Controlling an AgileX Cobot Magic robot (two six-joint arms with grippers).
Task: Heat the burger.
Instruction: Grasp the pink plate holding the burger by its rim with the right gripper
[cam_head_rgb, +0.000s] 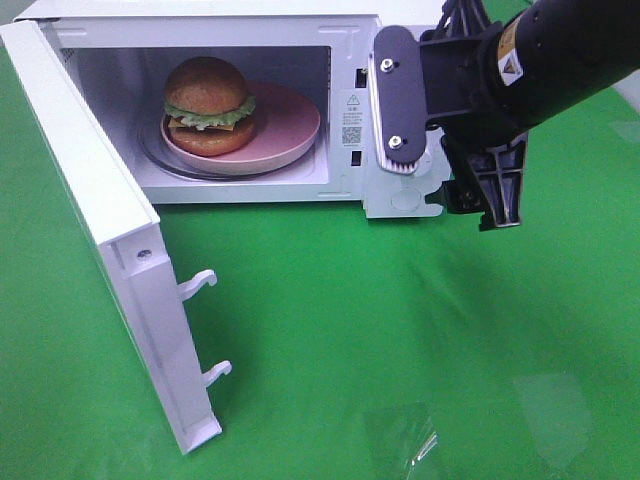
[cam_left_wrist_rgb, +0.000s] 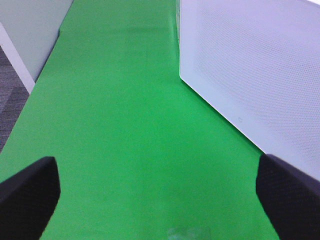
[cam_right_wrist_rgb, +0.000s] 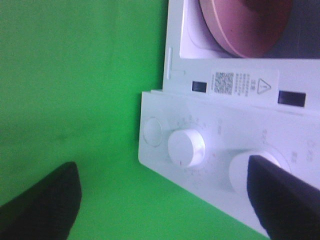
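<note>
Green-covered table (cam_head_rgb: 330, 320), smooth and matte across the whole high view. Directly on it, up toward eleven o'clock, a white microwave (cam_head_rgb: 345, 110), base flat on the cloth, door (cam_head_rgb: 100, 230) swung wide and reaching down toward eight o'clock. Near five o'clock, a small clear shiny scrap (cam_head_rgb: 415, 440) flat on the green; just beside it, toward four o'clock, a faint pale patch (cam_head_rgb: 555, 405).
</note>
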